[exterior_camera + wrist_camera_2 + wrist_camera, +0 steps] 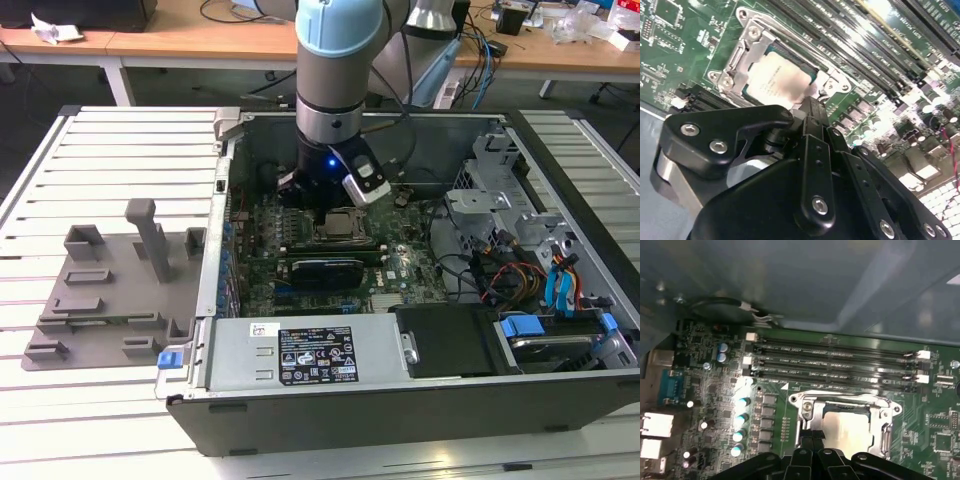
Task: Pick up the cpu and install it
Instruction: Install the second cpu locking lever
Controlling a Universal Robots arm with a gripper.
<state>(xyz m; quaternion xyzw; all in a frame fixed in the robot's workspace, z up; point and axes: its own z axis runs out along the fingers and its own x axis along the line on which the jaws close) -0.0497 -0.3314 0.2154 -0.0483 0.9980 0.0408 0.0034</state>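
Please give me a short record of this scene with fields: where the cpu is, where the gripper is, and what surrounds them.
cpu: silver square chip lying inside the socket frame on the motherboard; also seen in the first wrist view
gripper: directly above the cpu, at its edge; it does not grip the chip
arm: reaches down into the open computer case
memory slots: long black rows beside the socket
grey fixture tray: on the slatted table, at the exterior view's left

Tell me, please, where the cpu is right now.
In both wrist views the cpu lies inside the socket frame on the motherboard, just under the end effector.
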